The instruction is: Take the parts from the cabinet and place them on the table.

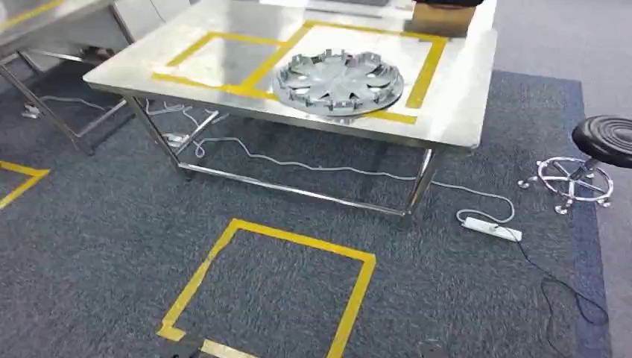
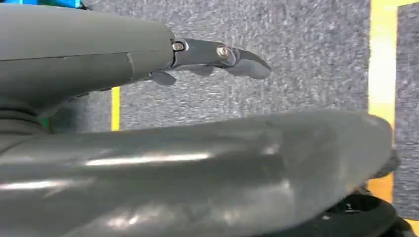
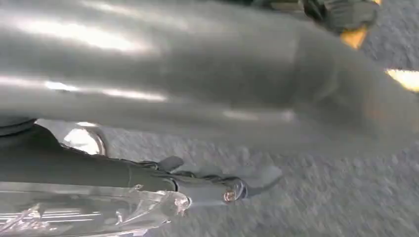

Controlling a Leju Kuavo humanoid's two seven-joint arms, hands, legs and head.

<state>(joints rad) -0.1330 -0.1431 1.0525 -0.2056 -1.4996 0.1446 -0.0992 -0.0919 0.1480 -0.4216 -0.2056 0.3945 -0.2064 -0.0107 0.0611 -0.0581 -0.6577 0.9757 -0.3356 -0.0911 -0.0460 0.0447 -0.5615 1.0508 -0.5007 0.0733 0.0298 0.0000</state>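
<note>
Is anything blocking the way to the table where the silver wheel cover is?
Nothing visible does. The carpet up to the table holds only flat yellow tape. The power strip and stool sit off to the right. The wheel cover fills one taped square; the other beside it is bare.

Lab: steel table, taped floor squares

Ahead of you: table, hubcap on its right taped square, left taped square beside it. Floor square before table. Stool right of table; power strip on floor between them.
</note>
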